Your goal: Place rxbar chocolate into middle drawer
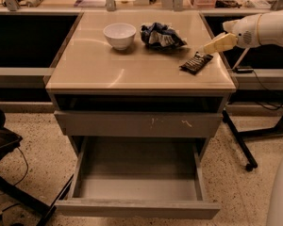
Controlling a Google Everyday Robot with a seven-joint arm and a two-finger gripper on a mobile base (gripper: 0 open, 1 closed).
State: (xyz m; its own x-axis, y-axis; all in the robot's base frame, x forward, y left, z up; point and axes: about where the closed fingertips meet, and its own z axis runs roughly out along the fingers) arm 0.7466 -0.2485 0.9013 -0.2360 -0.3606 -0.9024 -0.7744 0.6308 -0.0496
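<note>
The rxbar chocolate [196,62], a flat black-wrapped bar, lies on the beige countertop [132,69] near its right edge. My gripper [213,45] reaches in from the right on a white arm and hovers just above and behind the bar's far end, apart from it. The middle drawer [137,209] is pulled open at the bottom of the cabinet, with a plain front panel and an empty grey interior. It is well below and in front of the bar.
A white bowl [119,35] and a crumpled blue-and-white snack bag [161,35] sit at the back of the countertop. A shut grey drawer front with whitish scratches [139,124] is above the open drawer. A black stand leg [240,147] is at the right.
</note>
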